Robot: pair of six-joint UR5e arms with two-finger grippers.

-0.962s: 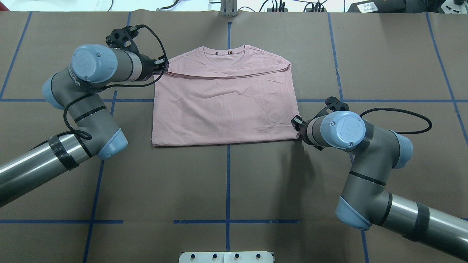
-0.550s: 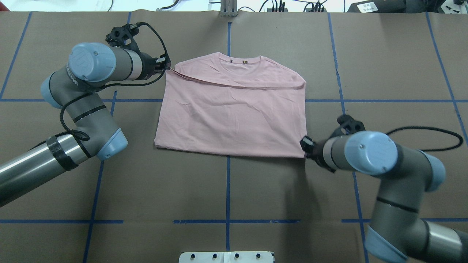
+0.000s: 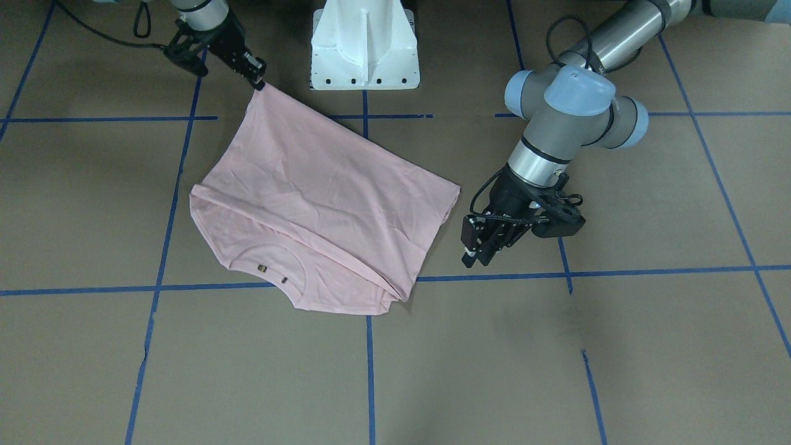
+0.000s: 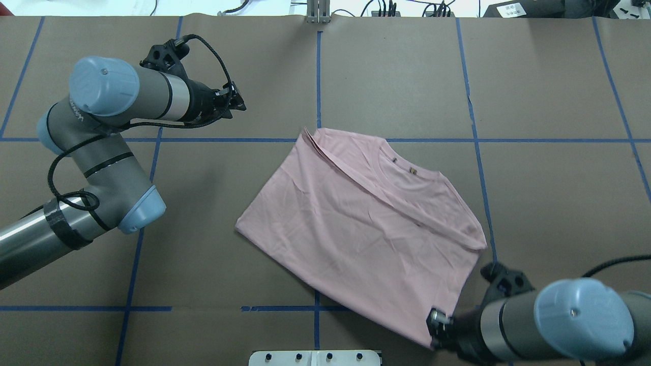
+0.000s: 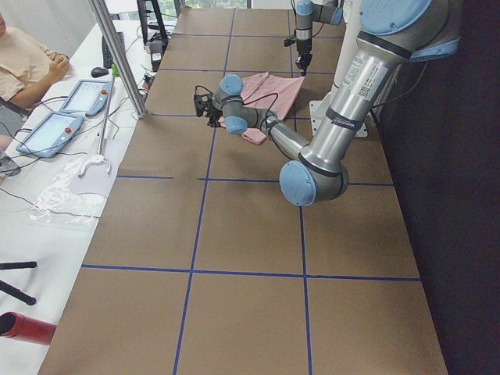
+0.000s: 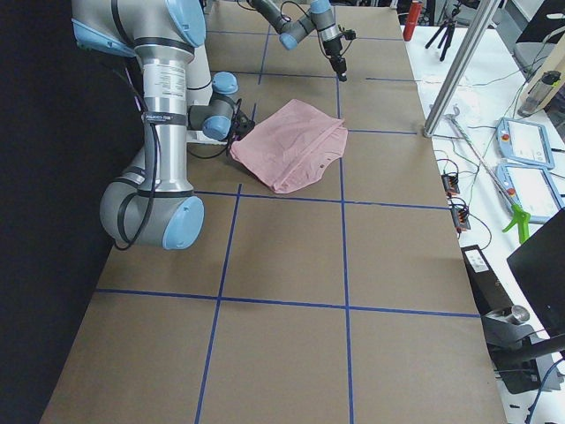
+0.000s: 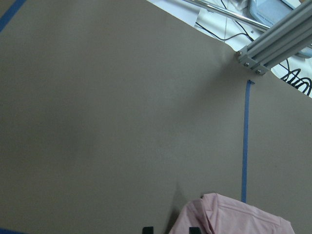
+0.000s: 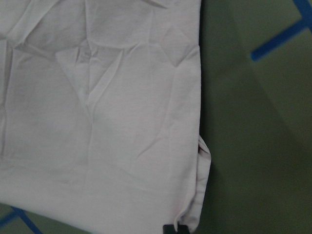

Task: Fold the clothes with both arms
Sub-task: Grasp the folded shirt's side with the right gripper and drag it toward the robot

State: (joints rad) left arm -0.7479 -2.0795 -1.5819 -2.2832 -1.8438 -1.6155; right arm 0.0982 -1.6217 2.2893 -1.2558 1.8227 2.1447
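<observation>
The right arm (image 4: 559, 320) is cut off by the lower edge of the overhead view, and only the right pincer (image 4: 436, 325) and its wrist show there. Its jaws are closed on the near corner of the pale pink T-shirt (image 4: 356, 223). The right wrist view shows little but creased fabric, with the fingertips (image 8: 175, 228) barely in frame at the bottom. The T-shirt lies folded and skewed on the brown surface (image 4: 203, 274), near its middle, with the plain side up and the neckline toward the far side. Two small tags (image 4: 414, 172) sit inside the neck, too small to read. The left pincer (image 4: 236, 99) hangs well apart from the cloth with its jaws spread and nothing between them. White lettering on the left arm (image 4: 101, 152) curves out of sight and cannot be read whole
</observation>
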